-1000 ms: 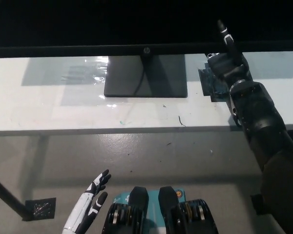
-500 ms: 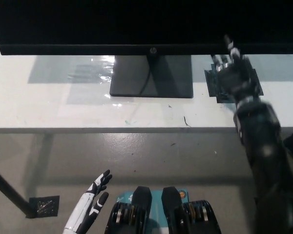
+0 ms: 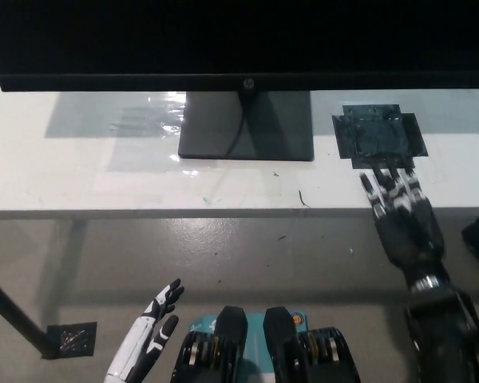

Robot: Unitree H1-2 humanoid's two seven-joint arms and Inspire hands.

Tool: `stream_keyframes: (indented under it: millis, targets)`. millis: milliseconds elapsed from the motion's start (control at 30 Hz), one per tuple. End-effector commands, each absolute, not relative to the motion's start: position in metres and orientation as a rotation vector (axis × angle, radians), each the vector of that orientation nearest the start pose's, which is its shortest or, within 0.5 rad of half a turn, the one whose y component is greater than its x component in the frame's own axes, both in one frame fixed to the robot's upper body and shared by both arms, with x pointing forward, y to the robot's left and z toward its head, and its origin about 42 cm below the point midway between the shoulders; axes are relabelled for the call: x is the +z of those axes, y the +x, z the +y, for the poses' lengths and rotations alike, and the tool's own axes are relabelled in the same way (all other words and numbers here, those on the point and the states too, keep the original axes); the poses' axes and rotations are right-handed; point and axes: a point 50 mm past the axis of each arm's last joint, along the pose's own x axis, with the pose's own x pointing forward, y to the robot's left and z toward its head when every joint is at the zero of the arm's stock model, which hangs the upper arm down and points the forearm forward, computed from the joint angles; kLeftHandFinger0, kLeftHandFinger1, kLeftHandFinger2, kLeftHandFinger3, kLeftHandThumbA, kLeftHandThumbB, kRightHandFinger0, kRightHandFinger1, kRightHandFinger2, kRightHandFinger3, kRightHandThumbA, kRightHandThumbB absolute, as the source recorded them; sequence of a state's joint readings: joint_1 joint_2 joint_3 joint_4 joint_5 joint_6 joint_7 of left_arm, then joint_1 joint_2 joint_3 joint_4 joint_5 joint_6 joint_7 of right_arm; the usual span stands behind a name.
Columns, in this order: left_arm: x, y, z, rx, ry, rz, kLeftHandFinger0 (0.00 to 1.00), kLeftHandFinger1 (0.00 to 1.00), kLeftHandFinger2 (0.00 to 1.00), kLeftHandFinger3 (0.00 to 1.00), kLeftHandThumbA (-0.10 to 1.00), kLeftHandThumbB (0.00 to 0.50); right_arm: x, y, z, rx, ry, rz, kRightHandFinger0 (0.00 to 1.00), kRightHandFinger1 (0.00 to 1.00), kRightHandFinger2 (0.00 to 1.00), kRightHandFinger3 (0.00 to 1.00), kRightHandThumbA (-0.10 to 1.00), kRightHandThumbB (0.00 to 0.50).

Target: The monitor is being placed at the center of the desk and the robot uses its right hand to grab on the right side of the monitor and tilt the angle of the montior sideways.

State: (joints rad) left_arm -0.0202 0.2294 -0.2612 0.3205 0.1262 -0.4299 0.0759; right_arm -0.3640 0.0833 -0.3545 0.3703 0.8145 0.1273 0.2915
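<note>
— Back comes our right hand (image 3: 401, 219): a second ago we had it up against the right part of the monitor's lower edge, half a second ago over the dark patch, and now it hangs at the front edge of the desk, clear of the screen

— Holding anything?

— Nothing. We see its fingers (image 3: 385, 191) spread and straight, pointing towards the monitor (image 3: 239, 40), with the tips just over the desk's (image 3: 88, 187) front edge. Palm and wrist sit over the floor (image 3: 223, 255) in front of the desk

— And the monitor itself?

— We have it standing at the back of the white desk, its black screen filling the top of our view, the lower bezel running nearly straight across. Its rectangular dark base (image 3: 246, 125) sits about midway along the desk, a cable (image 3: 238, 128) trailing down over it

— That patch you mentioned?

— Dark square mat or tape (image 3: 380, 136) lying flat on the desk, just right of the base, between the screen and our right hand. Fingertips near it, not touching

— What about the left?

— Our white left hand (image 3: 148, 339) rests low at the lower left, over the floor, well apart from the desk, fingers apart and gripping nothing. Unchanged across the last second

— Anything else below?

— A dark desk leg (image 3: 12, 319) slants down at the far left, with a small dark square (image 3: 72, 337) on the floor beside it
</note>
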Motion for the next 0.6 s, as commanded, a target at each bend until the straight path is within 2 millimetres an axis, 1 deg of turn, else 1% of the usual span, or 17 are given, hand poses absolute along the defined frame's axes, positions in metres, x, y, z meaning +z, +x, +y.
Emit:
stream_keyframes:
  millis: [0,33,67,100,133,167,200,233,267,300,333,400,433,467,500,533,567]
  targets:
    - [0.048,0.274,0.236,-0.233,0.324,-0.185,1.0,1.0,1.0,1.0,1.0,0.316,0.207,0.317,-0.194,0.475,0.855,-0.319,1.0,1.0,1.0,1.0,1.0,0.412]
    - [0.048,0.274,0.236,-0.233,0.325,-0.187,1.0,1.0,1.0,1.0,1.0,0.31,0.214,0.304,-0.194,0.477,0.786,-0.393,1.0,1.0,1.0,1.0,1.0,0.389]
    - [0.049,0.275,0.236,-0.233,0.328,-0.189,1.0,1.0,1.0,1.0,1.0,0.308,0.225,0.283,-0.193,0.484,0.681,-0.504,1.0,1.0,1.0,1.0,1.0,0.378]
    - [0.049,0.276,0.236,-0.232,0.328,-0.19,1.0,1.0,1.0,1.0,1.0,0.302,0.235,0.267,-0.192,0.487,0.589,-0.619,1.0,1.0,1.0,1.0,1.0,0.415]
    - [0.049,0.276,0.236,-0.232,0.328,-0.19,1.0,1.0,1.0,1.0,1.0,0.3,0.237,0.263,-0.191,0.487,0.563,-0.649,1.0,1.0,1.0,1.0,1.0,0.416]
    - [0.049,0.276,0.236,-0.232,0.328,-0.19,1.0,1.0,1.0,1.0,1.0,0.299,0.237,0.262,-0.191,0.487,0.563,-0.649,1.0,1.0,1.0,1.0,1.0,0.417]
    - [0.049,0.276,0.236,-0.235,0.327,-0.19,1.0,1.0,1.0,1.0,1.0,0.301,0.247,0.241,-0.188,0.475,0.439,-0.782,1.0,1.0,1.0,1.0,1.0,0.398]
    - [0.049,0.276,0.236,-0.236,0.327,-0.19,1.0,1.0,1.0,1.0,1.0,0.303,0.25,0.233,-0.187,0.473,0.404,-0.823,1.0,1.0,1.0,1.0,1.0,0.397]
    - [0.049,0.276,0.236,-0.236,0.326,-0.19,1.0,1.0,1.0,1.0,1.0,0.304,0.25,0.221,-0.183,0.45,0.322,-0.889,1.0,1.0,1.0,1.0,1.0,0.414]
    - [0.049,0.277,0.236,-0.235,0.325,-0.19,1.0,1.0,1.0,1.0,1.0,0.305,0.249,0.214,-0.18,0.424,0.278,-0.905,1.0,1.0,1.0,1.0,1.0,0.396]
    - [0.049,0.277,0.236,-0.235,0.322,-0.189,1.0,1.0,1.0,1.0,1.0,0.307,0.247,0.209,-0.178,0.397,0.247,-0.918,1.0,1.0,1.0,1.0,1.0,0.391]
    - [0.049,0.277,0.236,-0.235,0.322,-0.189,1.0,1.0,1.0,1.0,1.0,0.308,0.248,0.208,-0.177,0.396,0.243,-0.918,1.0,1.0,1.0,1.0,1.0,0.391]
    - [0.049,0.276,0.237,-0.235,0.324,-0.189,1.0,1.0,1.0,1.0,1.0,0.302,0.243,0.208,-0.175,0.343,0.19,-0.926,1.0,1.0,1.0,1.0,1.0,0.374]
    - [0.049,0.275,0.237,-0.237,0.335,-0.189,1.0,1.0,1.0,1.0,1.0,0.298,0.222,0.215,-0.169,0.256,0.094,-0.866,1.0,1.0,1.0,1.0,1.0,0.323]
    - [0.048,0.274,0.237,-0.241,0.34,-0.188,1.0,1.0,1.0,1.0,1.0,0.296,0.216,0.218,-0.17,0.223,0.054,-0.821,1.0,1.0,1.0,1.0,1.0,0.309]
    - [0.048,0.274,0.237,-0.241,0.344,-0.19,1.0,1.0,1.0,1.0,1.0,0.295,0.207,0.224,-0.17,0.2,0.02,-0.775,1.0,1.0,1.0,1.0,1.0,0.263]
    - [0.048,0.274,0.237,-0.241,0.344,-0.19,1.0,1.0,1.0,1.0,1.0,0.294,0.206,0.224,-0.17,0.196,0.013,-0.77,1.0,1.0,1.0,1.0,1.0,0.26]
